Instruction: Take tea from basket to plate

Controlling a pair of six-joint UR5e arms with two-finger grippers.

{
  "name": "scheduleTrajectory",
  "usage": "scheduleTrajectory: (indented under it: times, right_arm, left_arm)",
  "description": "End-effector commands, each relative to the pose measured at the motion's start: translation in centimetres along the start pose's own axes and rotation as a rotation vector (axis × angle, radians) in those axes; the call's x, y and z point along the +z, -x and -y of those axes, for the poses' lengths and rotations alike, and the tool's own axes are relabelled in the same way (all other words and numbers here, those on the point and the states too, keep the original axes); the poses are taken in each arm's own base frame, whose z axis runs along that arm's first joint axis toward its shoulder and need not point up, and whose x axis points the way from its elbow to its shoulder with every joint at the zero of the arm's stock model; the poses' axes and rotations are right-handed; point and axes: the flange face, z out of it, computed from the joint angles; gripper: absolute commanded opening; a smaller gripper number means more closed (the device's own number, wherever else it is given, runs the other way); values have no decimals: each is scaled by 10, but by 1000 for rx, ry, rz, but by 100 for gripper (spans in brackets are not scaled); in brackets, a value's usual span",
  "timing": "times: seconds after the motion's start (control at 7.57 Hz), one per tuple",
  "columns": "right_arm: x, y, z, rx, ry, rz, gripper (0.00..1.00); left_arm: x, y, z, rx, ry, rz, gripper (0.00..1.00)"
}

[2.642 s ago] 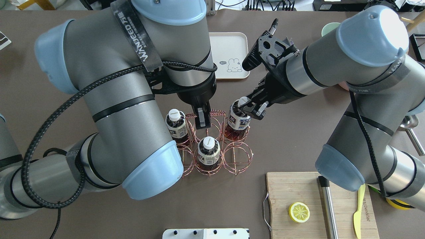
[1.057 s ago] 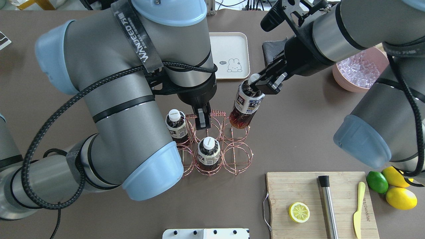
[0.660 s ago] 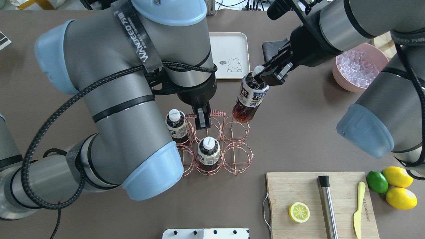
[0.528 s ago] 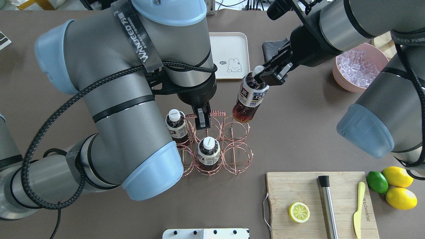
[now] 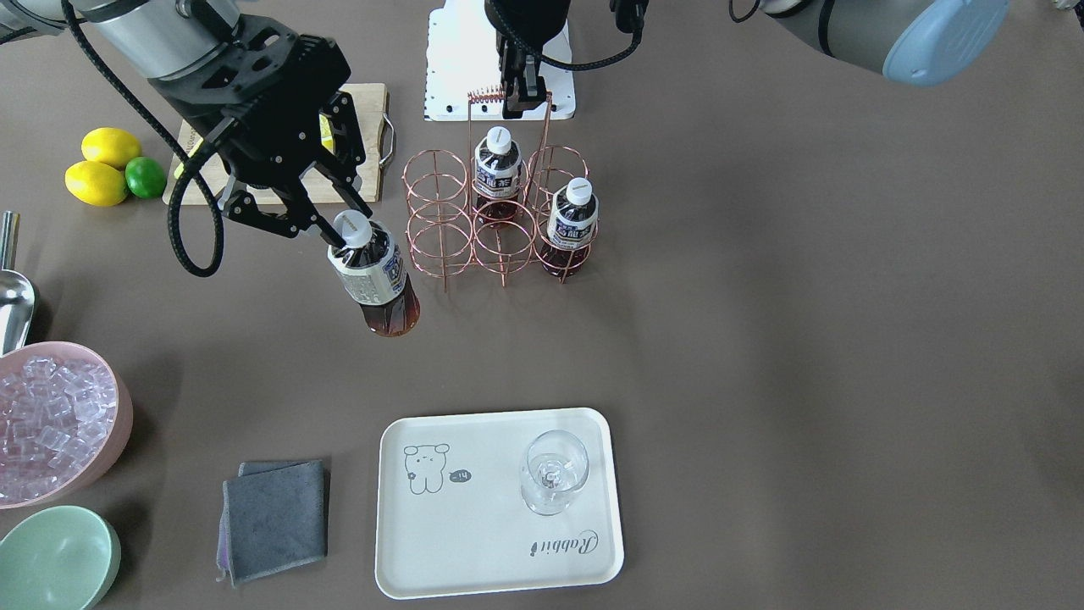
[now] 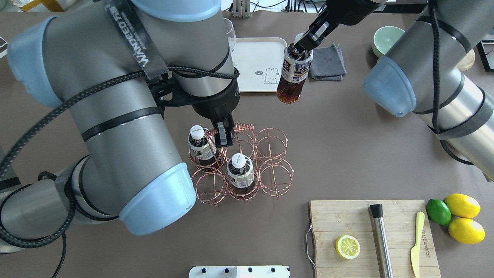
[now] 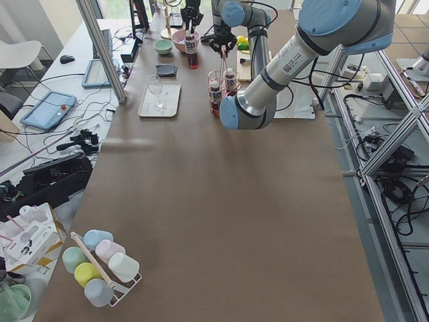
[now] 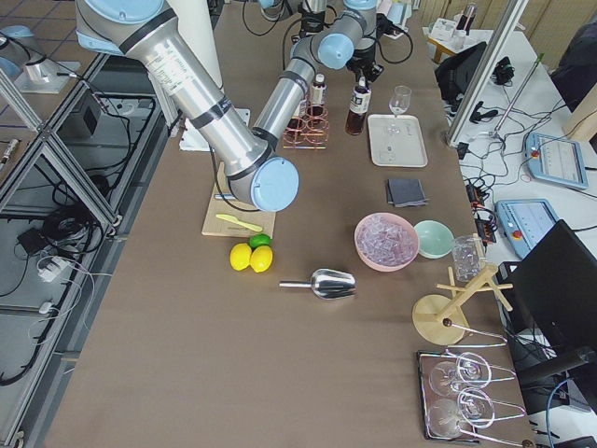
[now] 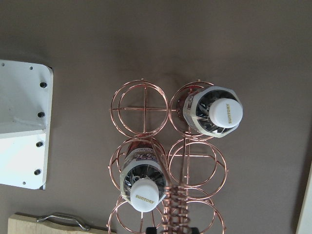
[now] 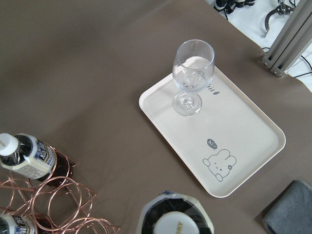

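Lower centre of the overhead view: the left hand (image 6: 224,138) is pinched narrow on the coiled handle of the basket (image 6: 276,176), which holds two bottles (image 6: 240,174). Higher, the right hand (image 6: 299,42) grips the tea (image 6: 293,72) by its cap, lifted off the desk (image 6: 347,127) beside the plate (image 6: 254,54).

The right gripper (image 5: 349,227) clamps the white cap of the tea (image 5: 378,284), which hangs tilted above the table (image 5: 762,339) just beside the plate (image 5: 474,559), where a wine glass (image 5: 555,470) stands. Two other bottles (image 5: 495,174) stand in the basket's rings; the left gripper (image 5: 518,95) pinches its coiled handle.
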Motion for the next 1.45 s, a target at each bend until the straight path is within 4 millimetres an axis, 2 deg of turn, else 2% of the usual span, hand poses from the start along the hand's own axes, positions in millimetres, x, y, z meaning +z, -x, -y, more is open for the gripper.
scheduleTrajectory:
  times: [0.0, 0.26, 0.53, 0.66, 0.79, 1.06, 1.32]
  right_arm:
    - [15, -30, 29, 34, 29, -34, 0]
    - [31, -51, 57, 28, 61, -47, 0]
    - [60, -75, 73, 30, 43, -41, 0]
    - [68, -80, 84, 38, 39, -39, 0]
    - [78, -87, 99, 49, 57, -41, 0]
    - [100, -106, 100, 44, 45, -44, 0]
    - [110, -121, 100, 65, 36, -104, 0]
  left_arm:
    - [-37, -19, 23, -48, 7, -20, 0]
    - [-60, -29, 50, -62, -11, -22, 0]
    - [-70, -57, 82, -55, -31, -22, 0]
    - [-72, -58, 112, -30, -42, -22, 0]
    - [-74, -46, 153, -6, -37, -16, 0]
    - [-79, -37, 218, 27, -67, -3, 0]
    - [-95, -50, 284, 77, -130, -7, 0]
